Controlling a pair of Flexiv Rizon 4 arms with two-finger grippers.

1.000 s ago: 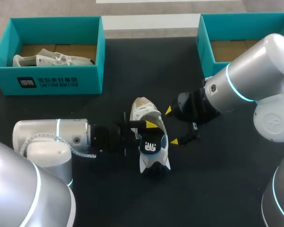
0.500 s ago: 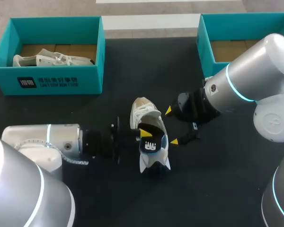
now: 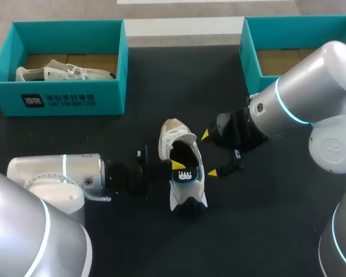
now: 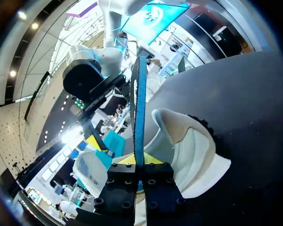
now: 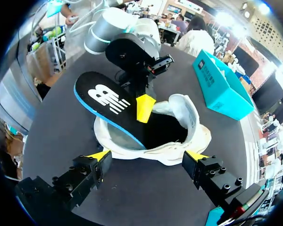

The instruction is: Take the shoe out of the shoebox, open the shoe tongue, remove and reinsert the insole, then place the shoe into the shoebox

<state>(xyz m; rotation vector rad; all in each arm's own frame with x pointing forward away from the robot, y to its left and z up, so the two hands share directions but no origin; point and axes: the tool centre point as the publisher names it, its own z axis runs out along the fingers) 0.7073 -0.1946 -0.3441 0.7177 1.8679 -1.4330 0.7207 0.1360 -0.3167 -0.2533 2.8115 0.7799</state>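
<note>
A white and beige shoe (image 3: 174, 138) lies in the middle of the black table. Its black insole (image 3: 185, 175), with a blue edge and a white logo, sticks up out of the shoe's opening. My left gripper (image 3: 176, 165) comes in from the left and is shut on the insole's edge. In the left wrist view the insole (image 4: 139, 103) stands edge-on between the fingers, with the shoe (image 4: 191, 150) beside it. My right gripper (image 3: 209, 154) is open at the shoe's right side. Its fingers are clear of the shoe (image 5: 179, 141), and the insole (image 5: 108, 103) rises just ahead of the right gripper (image 5: 148, 157).
A teal shoebox (image 3: 69, 98) at the back left holds another pale shoe (image 3: 63, 73). A second teal shoebox (image 3: 251, 55) stands at the back right, partly behind my right arm. Bare black table lies in front of the shoe and between the boxes.
My left gripper's fingers have come together on the insole's edge and the left arm has shifted slightly. The insole still stands up out of the shoe. The right arm has not moved.
</note>
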